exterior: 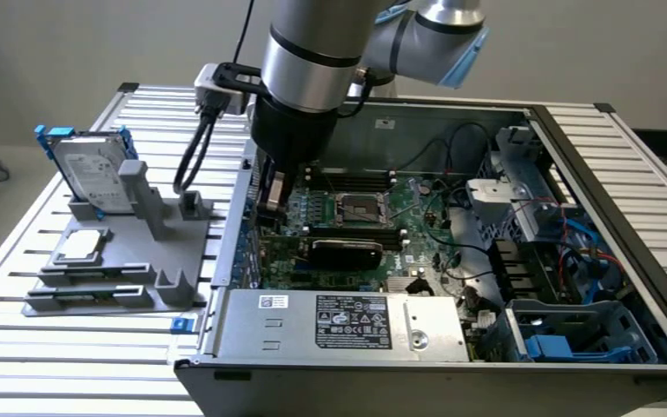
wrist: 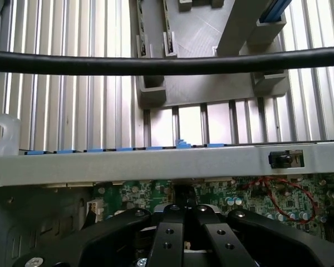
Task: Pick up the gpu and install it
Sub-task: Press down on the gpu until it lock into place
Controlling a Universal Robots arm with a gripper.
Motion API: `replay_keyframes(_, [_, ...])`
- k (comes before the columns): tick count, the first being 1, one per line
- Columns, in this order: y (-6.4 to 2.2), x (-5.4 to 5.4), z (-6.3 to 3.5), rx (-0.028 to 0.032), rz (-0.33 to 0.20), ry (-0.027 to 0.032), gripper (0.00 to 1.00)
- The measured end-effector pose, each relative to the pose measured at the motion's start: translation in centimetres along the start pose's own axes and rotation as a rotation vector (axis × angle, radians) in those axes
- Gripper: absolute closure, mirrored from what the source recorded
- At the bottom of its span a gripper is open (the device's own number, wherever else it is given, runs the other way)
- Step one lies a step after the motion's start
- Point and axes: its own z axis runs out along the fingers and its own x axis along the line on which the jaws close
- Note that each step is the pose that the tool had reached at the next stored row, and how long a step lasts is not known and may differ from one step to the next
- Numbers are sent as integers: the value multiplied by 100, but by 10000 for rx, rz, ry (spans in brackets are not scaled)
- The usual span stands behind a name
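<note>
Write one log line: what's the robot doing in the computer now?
gripper: shut | place: inside computer case, above motherboard | gpu: on motherboard, apart from gripper

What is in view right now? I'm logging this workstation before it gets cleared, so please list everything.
computer case: one, grey, open, on the slatted table.
motherboard: one, green, inside the case.
gpu: one, black shroud, lying on the motherboard, towards the power supply.
power supply: one, grey, labelled, at the case's near edge.
hard drive: one, silver in a blue frame, upright on the holder.
holder: one, grey, at the exterior view's left.
arm: one, silver and black, reaching into the case.
fingers: black, shut, above the motherboard.
</note>
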Motion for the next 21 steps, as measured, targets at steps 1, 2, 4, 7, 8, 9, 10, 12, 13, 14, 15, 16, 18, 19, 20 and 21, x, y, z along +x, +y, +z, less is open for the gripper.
replay_keyframes(1, [0, -1, 1, 0, 43, -13, 89])
replay_keyframes(2, [0, -2, 0, -2, 93, -26, 89])
replay_keyframes(4, [0, -3, 0, -8, 201, -53, 89])
replay_keyframes(7, [0, -2, -1, -32, 364, -92, 89])
replay_keyframes(8, [0, -2, 0, -45, 413, -106, 89])
replay_keyframes(9, [0, -2, -1, -60, 464, -118, 89])
replay_keyframes(10, [0, -2, -2, -79, 510, -128, 89])
replay_keyframes(12, [1, -2, -3, -117, 596, -147, 89])
replay_keyframes(13, [1, -2, -4, -140, 637, -157, 89])
replay_keyframes(14, [1, -2, -4, -163, 677, -162, 89])
replay_keyframes(15, [2, -2, -4, -184, 715, -162, 89])
replay_keyframes(16, [2, -2, -5, -208, 753, -160, 89])
replay_keyframes(18, [1, -2, -5, -255, 825, -153, 89])
replay_keyframes(19, [2, -2, -5, -276, 854, -142, 89])
replay_keyframes(20, [2, -2, -6, -293, 872, -123, 89])
replay_keyframes(21, [3, -2, -9, -305, 884, -97, 89])
